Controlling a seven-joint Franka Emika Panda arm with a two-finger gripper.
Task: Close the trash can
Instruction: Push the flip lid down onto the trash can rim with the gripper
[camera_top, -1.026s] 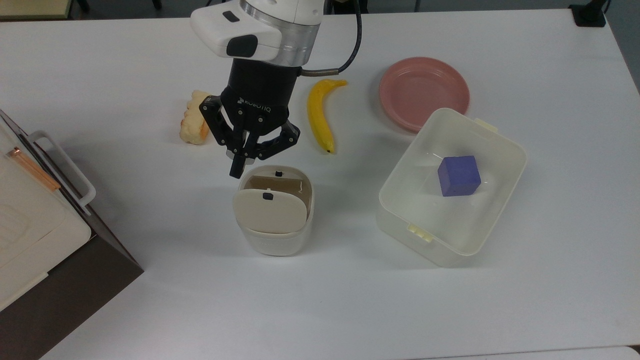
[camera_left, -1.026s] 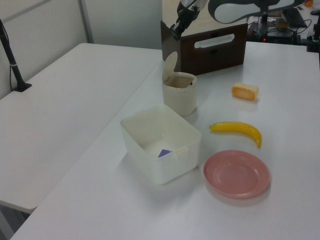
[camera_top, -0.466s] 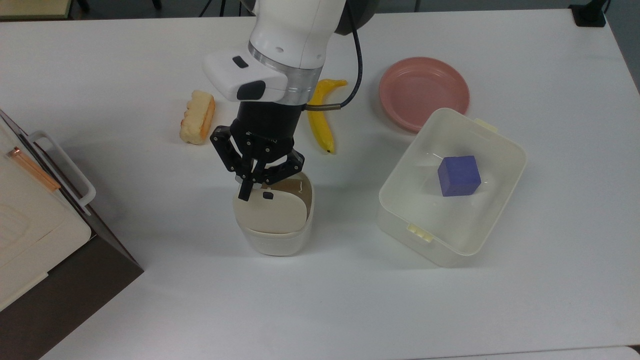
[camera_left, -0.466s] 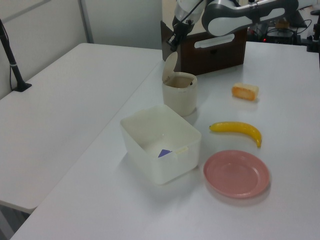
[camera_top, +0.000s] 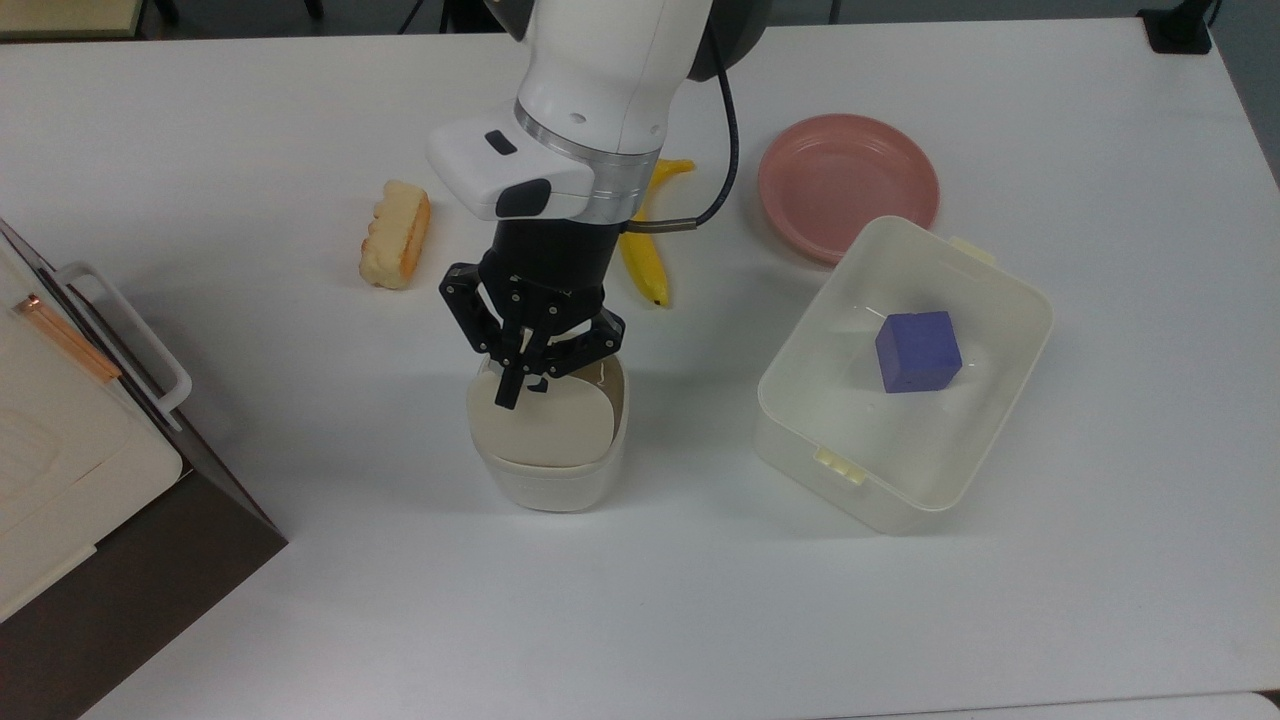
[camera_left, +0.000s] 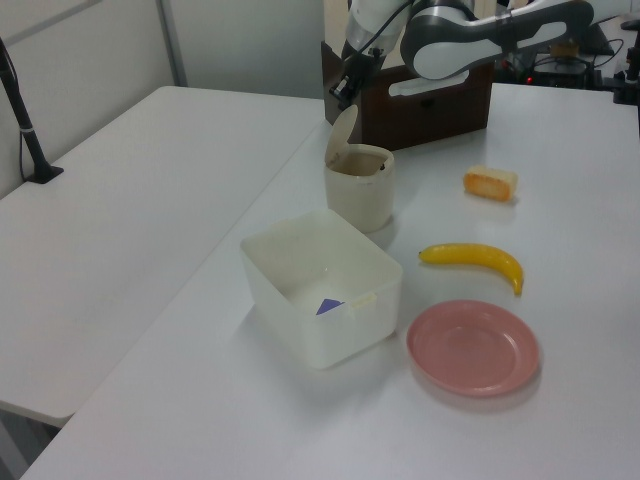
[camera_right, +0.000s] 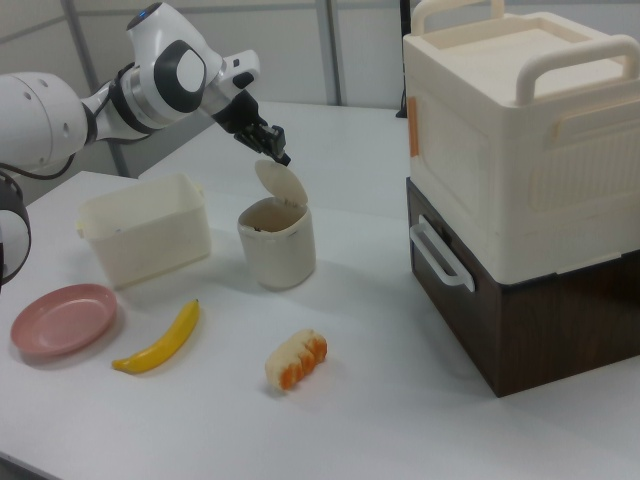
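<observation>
The trash can (camera_top: 548, 478) is a small cream-white bin near the table's middle, also seen in the left view (camera_left: 360, 190) and the right view (camera_right: 278, 248). Its hinged lid (camera_right: 282, 184) stands raised and tilted, leaving the brownish inside open. A small dark square button on the lid is partly hidden in the top view. My gripper (camera_top: 508, 396) hangs over the can with its fingers pinched together. In the right view the gripper (camera_right: 278, 154) is at the lid's upper edge, and in the left view the gripper (camera_left: 336, 97) is just above it. I cannot tell whether they touch.
A banana (camera_top: 643, 262) and a pink plate (camera_top: 848, 184) lie behind the can. A translucent tub (camera_top: 1010, 380) holds a blue cube (camera_top: 917, 351) at the top view's right. An orange-crusted bread piece (camera_top: 396, 234) lies at the back left. A big white and brown box (camera_right: 520, 190) stands beside the can.
The gripper has come forward and down from behind the can to the raised lid's top edge. The lid's tilt looks the same.
</observation>
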